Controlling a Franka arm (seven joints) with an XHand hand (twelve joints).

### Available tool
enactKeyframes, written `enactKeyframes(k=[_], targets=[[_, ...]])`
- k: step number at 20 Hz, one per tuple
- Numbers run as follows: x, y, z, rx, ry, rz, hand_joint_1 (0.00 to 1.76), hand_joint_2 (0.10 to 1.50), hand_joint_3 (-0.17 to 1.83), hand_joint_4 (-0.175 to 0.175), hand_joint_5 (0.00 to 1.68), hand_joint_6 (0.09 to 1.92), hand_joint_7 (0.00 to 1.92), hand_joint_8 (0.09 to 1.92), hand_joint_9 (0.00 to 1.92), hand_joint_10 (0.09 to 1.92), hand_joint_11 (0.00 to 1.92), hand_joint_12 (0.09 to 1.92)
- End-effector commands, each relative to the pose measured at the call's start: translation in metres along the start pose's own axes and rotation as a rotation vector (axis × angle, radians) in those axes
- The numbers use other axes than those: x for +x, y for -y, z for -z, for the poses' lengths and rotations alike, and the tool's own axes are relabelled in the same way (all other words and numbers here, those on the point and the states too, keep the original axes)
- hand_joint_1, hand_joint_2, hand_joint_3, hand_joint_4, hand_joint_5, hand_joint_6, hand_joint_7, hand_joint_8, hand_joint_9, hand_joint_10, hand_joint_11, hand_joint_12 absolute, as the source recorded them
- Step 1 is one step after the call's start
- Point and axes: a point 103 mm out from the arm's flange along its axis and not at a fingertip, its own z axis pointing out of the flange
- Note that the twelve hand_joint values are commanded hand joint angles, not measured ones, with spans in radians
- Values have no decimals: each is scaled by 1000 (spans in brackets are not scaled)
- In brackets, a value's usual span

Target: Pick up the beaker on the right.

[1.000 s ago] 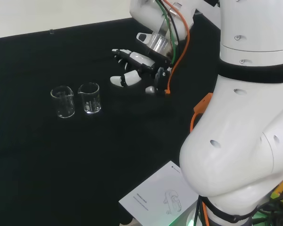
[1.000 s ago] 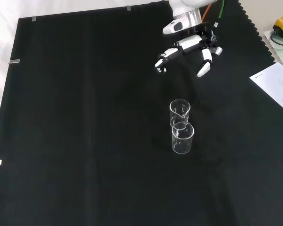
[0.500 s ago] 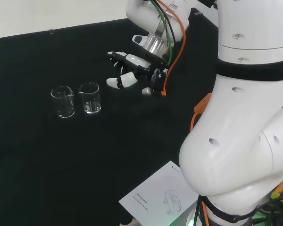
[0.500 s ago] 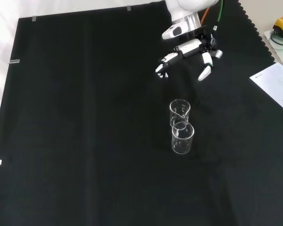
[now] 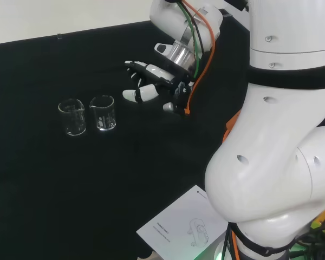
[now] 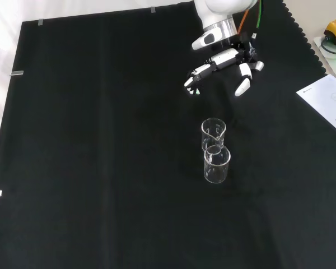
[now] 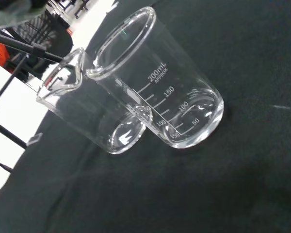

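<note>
Nothing is picked up yet — the hand (image 5: 151, 81) hangs with fingers spread and empty, well apart from the two clear beakers, and the right beaker (image 5: 103, 113) in the head view stands untouched on the table (image 5: 54, 179) just beside its neighbour (image 5: 72, 117) — the reach, grasp and lift all remain.

light: bright, even | glare: beaker (image 7: 161, 92) rims | shadows: faint

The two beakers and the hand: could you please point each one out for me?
Right beaker (image 5: 103, 114): head view, on its glass wall.
Left beaker (image 5: 72, 117): head view, on its glass wall.
Hand (image 6: 227, 55): front view, on its palm, above the beakers.
</note>
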Motion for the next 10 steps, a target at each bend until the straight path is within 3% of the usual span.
enactKeyframes(k=[1,10], targets=[[1,0,-2,-8,-34,10,742,353,978,-140,157,87,34,868,188,983,309,1438],[1,2,-6,-2,-60,14,751,349,979,-140,172,87,49,871,192,984,317,1434]])
